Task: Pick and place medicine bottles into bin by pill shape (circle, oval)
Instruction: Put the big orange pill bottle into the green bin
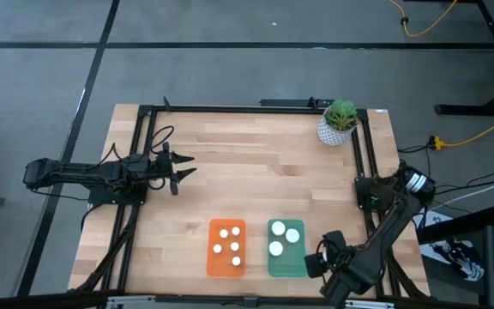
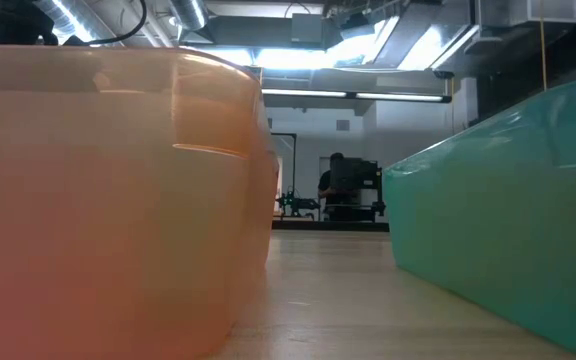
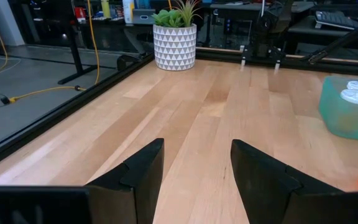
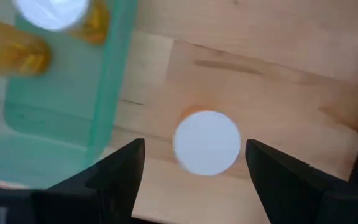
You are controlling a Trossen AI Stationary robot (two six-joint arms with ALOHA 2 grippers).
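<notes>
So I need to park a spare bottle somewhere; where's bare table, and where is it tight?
Free: the broad middle of the table between the left gripper and the plant pot. Crowded: the near edge, where the orange tray, the green tray and the right gripper over a bottle cluster.

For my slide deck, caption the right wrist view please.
Open right gripper poised above a white-capped bottle standing beside the teal bin.

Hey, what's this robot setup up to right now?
It is sorting medicine bottles into two trays. The orange tray holds five tiny bottles; the teal tray holds three larger ones. The right end effector, open, hovers over the last bottle, standing on the table beside the teal tray. The left end effector waits open at the table's left side.
</notes>
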